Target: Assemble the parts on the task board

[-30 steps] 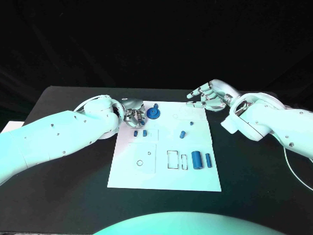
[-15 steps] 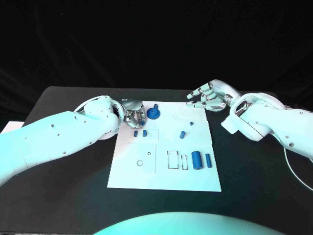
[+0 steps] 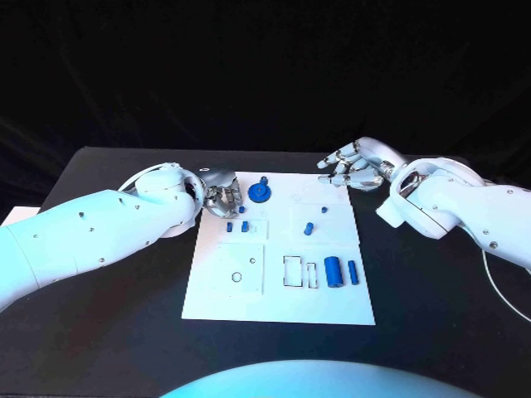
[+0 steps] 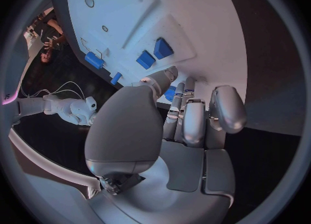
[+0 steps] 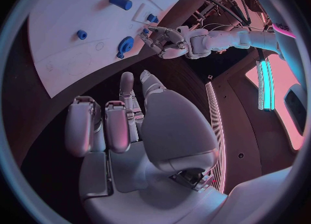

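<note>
The white task board [image 3: 278,290] lies in the middle of the black table. My left hand [image 3: 221,191] hovers at its far left corner with fingers curled, and a small blue part [image 4: 170,93] sits on the board just beyond the fingertips. Just beside that hand lies a blue gear-shaped part [image 3: 259,193] [image 5: 125,42]. Two small blue parts [image 3: 237,225] and two more [image 3: 308,225] [image 3: 322,209] sit mid-board. A thick blue cylinder [image 3: 333,269] and a slim one [image 3: 352,269] lie nearer me. My right hand [image 3: 353,166] [image 5: 123,125] hangs over the far right corner, fingers curled, holding nothing.
Outlined slots [image 3: 292,271] and a raised square plate with small holes [image 3: 240,269] mark the board's near half. Bare black table [image 3: 122,332] stretches on both sides of the board. A pale cable [image 3: 505,290] runs along the right arm.
The left hand has shifted very slightly at the board's far left corner. The right hand and the parts on the board have not visibly moved.
</note>
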Robot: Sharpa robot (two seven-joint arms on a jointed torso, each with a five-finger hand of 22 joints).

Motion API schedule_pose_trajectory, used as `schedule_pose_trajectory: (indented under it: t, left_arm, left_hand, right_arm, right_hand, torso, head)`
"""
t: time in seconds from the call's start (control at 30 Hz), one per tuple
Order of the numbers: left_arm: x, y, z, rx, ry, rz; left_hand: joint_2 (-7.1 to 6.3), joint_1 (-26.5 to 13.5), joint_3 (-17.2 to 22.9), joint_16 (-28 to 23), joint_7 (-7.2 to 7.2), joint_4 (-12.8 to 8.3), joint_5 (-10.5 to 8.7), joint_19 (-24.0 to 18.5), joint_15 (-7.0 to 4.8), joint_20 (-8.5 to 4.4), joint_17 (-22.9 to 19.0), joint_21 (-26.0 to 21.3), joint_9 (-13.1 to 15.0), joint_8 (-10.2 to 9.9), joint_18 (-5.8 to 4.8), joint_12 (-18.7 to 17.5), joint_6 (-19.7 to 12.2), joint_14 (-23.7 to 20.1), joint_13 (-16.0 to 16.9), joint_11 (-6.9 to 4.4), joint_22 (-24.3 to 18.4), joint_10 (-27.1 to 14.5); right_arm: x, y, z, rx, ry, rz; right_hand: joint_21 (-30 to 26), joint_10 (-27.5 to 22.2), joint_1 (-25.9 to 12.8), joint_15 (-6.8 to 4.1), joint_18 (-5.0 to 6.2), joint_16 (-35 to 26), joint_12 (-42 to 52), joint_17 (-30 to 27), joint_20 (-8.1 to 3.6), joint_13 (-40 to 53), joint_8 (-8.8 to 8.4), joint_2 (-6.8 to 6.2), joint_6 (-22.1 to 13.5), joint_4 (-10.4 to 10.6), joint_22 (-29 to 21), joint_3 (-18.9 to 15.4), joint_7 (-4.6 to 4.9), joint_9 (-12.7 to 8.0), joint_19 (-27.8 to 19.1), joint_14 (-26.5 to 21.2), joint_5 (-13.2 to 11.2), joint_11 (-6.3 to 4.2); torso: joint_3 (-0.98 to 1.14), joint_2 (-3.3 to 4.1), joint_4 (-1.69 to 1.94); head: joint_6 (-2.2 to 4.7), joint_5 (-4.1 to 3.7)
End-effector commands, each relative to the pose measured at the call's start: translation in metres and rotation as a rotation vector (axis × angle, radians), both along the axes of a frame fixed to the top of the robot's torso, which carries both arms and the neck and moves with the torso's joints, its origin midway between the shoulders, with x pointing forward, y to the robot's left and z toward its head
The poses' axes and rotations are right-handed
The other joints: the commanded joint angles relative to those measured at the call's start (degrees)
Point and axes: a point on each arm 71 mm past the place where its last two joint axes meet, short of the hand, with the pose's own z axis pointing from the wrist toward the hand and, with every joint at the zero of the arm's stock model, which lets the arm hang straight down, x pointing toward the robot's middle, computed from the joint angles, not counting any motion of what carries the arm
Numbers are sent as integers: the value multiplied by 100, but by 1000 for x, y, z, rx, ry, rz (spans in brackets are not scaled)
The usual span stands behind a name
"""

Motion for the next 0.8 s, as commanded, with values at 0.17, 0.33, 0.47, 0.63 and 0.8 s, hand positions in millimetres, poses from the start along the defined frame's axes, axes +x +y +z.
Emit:
schedule_pose_trajectory:
  t: [0.17, 0.33, 0.47, 0.63, 0.8]
  left_arm:
    - [-3, 24, 7, -189, 52, 78]
    - [-6, 44, 20, -528, 81, 165]
    - [-10, 55, 29, -912, 151, 283]
    - [-19, 61, 31, -1256, 257, 419]
    - [-28, 60, 32, -1406, 324, 470]
  left_hand:
    - [83, 75, 81, -73, -19, -59, -15, -44, 23, 33, -111, -156, -17, 52, -27, -44, 42, 101, 0, -8, -114, -15]
    - [163, 154, 264, -328, 10, -124, -19, -207, 17, 31, -518, -560, -21, 134, 54, 17, 204, -41, 26, -8, -436, 130]
    - [229, 150, 374, -1478, 73, -157, -29, -976, 62, 63, -2146, -2128, -58, 162, 345, 30, 256, -811, 10, 43, -1660, 45]
    - [308, 55, 220, -1831, 23, -126, -48, -1274, 34, 60, -2646, -2673, -61, 238, 441, 239, 344, -1073, 69, -14, -2067, 202]
    - [361, -20, 69, -1894, -4, -95, -50, -1322, 21, 50, -2772, -2833, -65, 289, 458, 349, 376, -1111, 98, -43, -2191, 219]
  right_arm:
    - [0, 0, -3, -239, -74, 45]
    - [-1, 5, -4, -432, -166, 80]
    - [-3, 11, -6, -566, -223, 106]
    - [-5, 19, -12, -679, -260, 138]
    - [-8, 27, -19, -758, -273, 167]
  right_hand:
    - [-87, -295, 487, 45, 20, -227, -1302, -285, 66, -1221, 60, -76, 265, -152, -124, 481, 54, 14, -75, 243, -162, 77]
    - [-115, -89, 560, 82, 34, -265, -1940, -334, 98, -2130, 9, -303, 423, -180, -157, 869, -6, 1, -81, 251, -312, 96]
    - [-155, -59, 551, 80, 36, -304, -2146, -386, 119, -2500, 5, -388, 536, -186, -217, 1106, -58, 3, -102, 247, -538, 82]
    - [-221, -76, 493, 72, 54, -365, -2300, -466, 120, -2850, -8, -502, 614, -187, -317, 1344, -114, -1, -139, 240, -701, 64]
    - [-289, -116, 433, 24, 72, -432, -2386, -549, 77, -3105, -14, -576, 654, -198, -417, 1512, -161, -6, -171, 233, -792, 25]
  torso:
    - [7, -9, 2]
    - [4, -7, 12]
    - [-8, 1, 6]
    - [-14, 2, 1]
    - [-16, 3, 13]
  head:
    - [39, -24]
    - [75, -57]
    - [116, -128]
    - [155, -239]
    - [174, -292]
